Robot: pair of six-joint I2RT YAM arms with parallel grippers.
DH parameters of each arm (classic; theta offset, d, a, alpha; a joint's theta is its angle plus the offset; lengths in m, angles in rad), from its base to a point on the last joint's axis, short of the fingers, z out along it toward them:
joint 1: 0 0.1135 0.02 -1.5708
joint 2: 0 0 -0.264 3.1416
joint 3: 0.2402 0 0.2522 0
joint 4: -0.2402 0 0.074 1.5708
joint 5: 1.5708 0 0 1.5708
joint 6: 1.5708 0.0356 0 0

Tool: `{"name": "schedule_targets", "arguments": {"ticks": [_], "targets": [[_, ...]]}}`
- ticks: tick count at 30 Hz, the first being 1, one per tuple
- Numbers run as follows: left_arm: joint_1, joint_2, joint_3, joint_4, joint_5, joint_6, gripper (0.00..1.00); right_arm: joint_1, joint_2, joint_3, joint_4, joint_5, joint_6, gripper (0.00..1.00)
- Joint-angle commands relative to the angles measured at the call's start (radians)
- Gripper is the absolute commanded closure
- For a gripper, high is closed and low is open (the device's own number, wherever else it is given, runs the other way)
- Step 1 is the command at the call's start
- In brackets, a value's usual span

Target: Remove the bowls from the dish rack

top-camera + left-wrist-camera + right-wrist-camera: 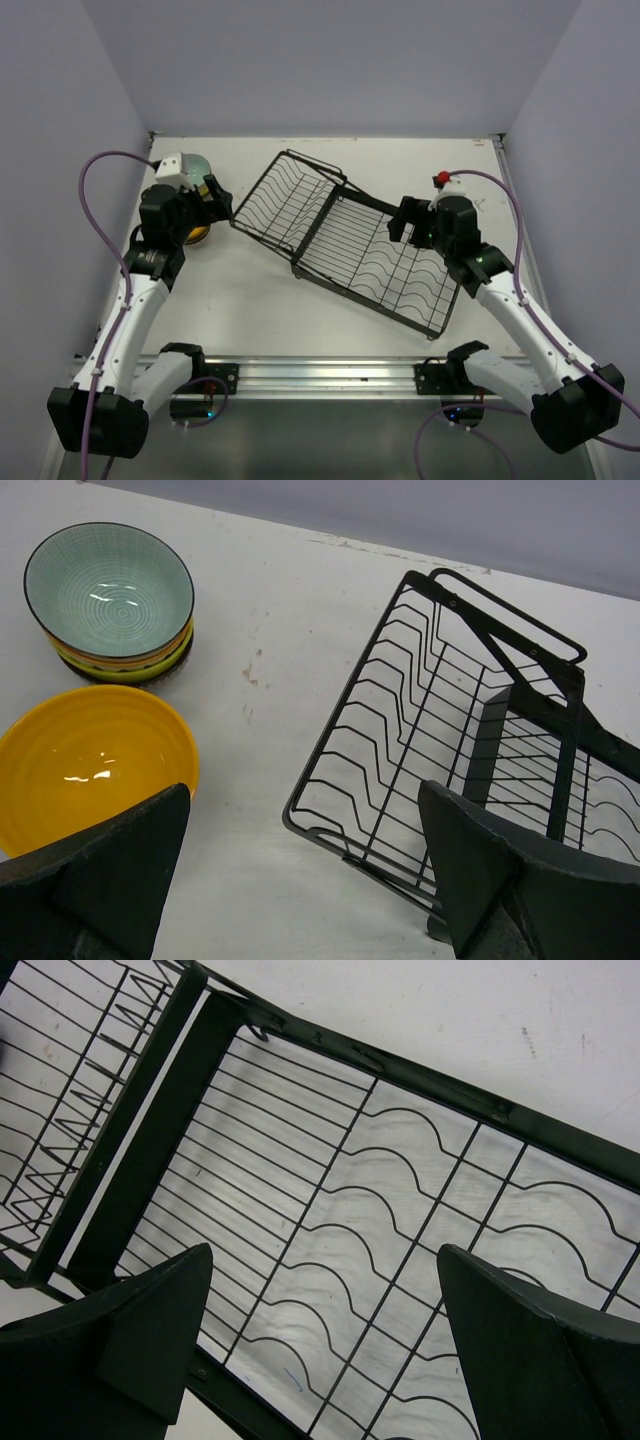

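both spread and empty, the left gripper (303,815) hangs at the left corner of the dish rack (345,240), beside a teal-topped bowl stack (108,590) and an orange-yellow bowl (90,760), the right gripper (325,1260) over its wavy section.

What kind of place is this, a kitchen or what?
Probably a robot test cell, not a kitchen: plain pale walls box in a white table, two arms are bolted to a metal rail, and the only kitchenware is a dish rack and a few bowls.
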Motion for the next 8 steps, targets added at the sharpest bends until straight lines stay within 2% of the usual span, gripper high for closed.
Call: {"name": "schedule_targets", "arguments": {"ticks": [1, 5, 8], "targets": [[-0.005, 0.002, 0.03, 0.01, -0.026, 0.023, 0.0, 0.0, -0.008, -0.008, 0.034, -0.001, 0.024, 0.01], [-0.005, 0.01, 0.032, 0.01, -0.024, 0.022, 0.0, 0.0, -0.006, -0.003, 0.025, 0.003, 0.024, 0.05], [-0.005, 0.016, 0.037, 0.007, -0.02, 0.022, 0.0, -0.001, 0.012, 0.012, 0.007, 0.048, 0.021, 0.03]]}}
